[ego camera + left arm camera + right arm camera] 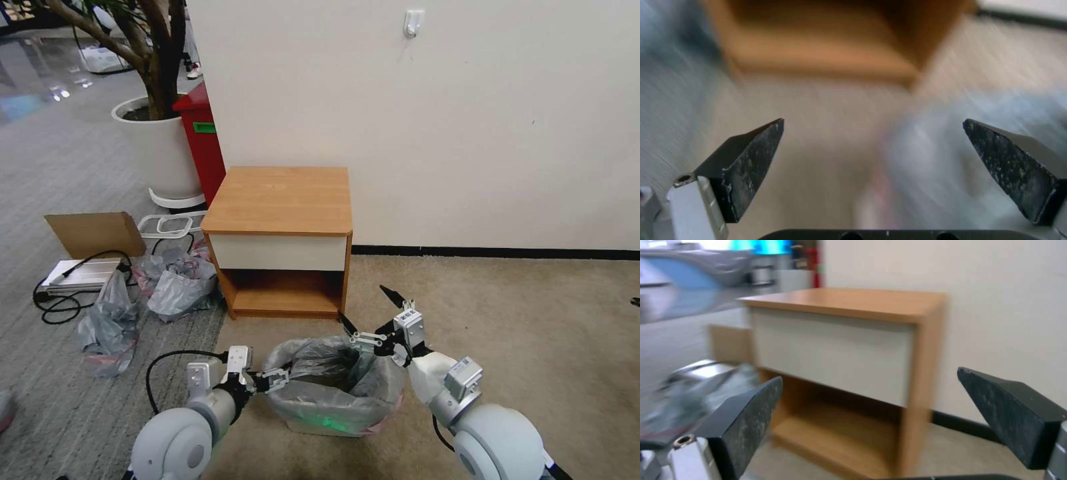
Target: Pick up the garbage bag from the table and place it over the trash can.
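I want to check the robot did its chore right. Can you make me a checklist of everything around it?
Surface: nightstand, wood top bare, lower shelf bare.
Job's things: garbage bag lines the cream trash can on the carpet in front of the nightstand, its rim folded over the can's edge.
Clutter: scrunched grey-and-pink bags heaped on the floor left of the nightstand; cardboard box; flat silver device.
Grippers: left gripper open at the bag's left rim; right gripper open above its right rim.
Cables: black cable looped by the device.
Surroundings: white planter with a tree, red bin, wall hook.
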